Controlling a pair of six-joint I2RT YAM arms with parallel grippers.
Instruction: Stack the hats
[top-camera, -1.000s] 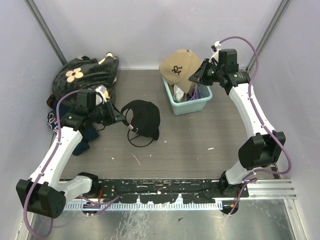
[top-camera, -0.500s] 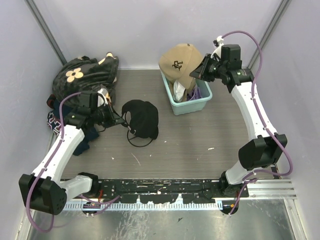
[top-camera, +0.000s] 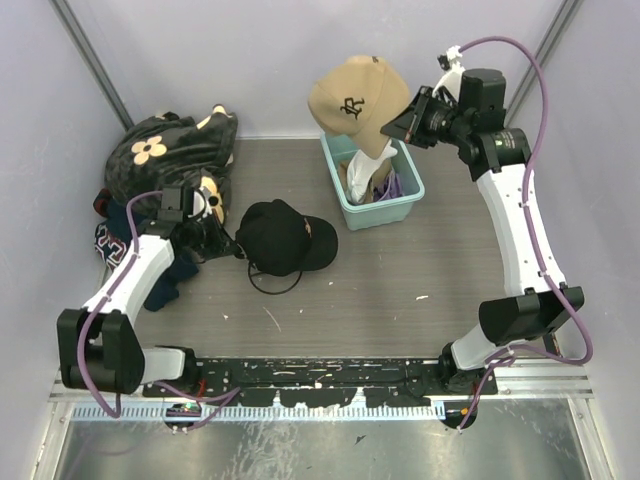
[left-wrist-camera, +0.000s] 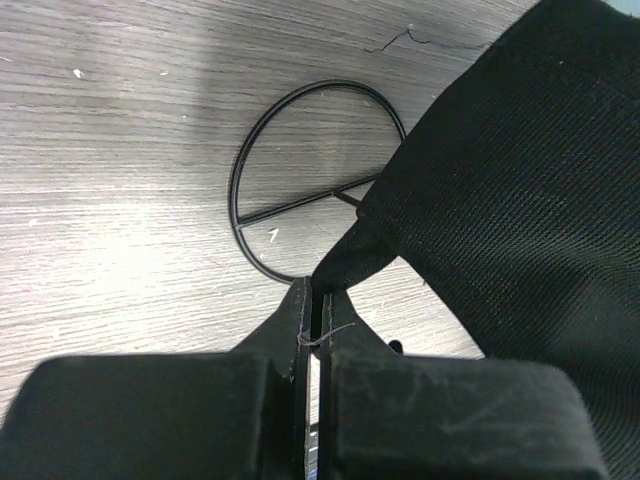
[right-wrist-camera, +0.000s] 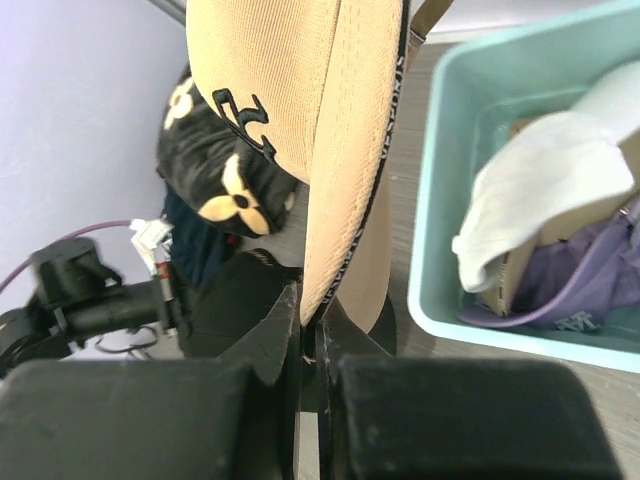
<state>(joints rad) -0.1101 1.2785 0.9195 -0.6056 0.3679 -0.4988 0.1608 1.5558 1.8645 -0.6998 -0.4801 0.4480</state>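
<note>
The left claw is shut tight. It pinches the edge of the black hat. That hat is up off the table, a bit left of the middle. A thin black ring lies on the table by the hat's near side, and part of it goes under the hat.

The right claw is shut too. It pinches the brim of the tan hat and holds it up in the air over the far end of the blue-green bin. The white hat and the purple hat lie inside the bin, with the white one partly on top.

In the far left corner sits a big black cloth with tan flowers. Dark blue clothes lie on its near side.
</note>
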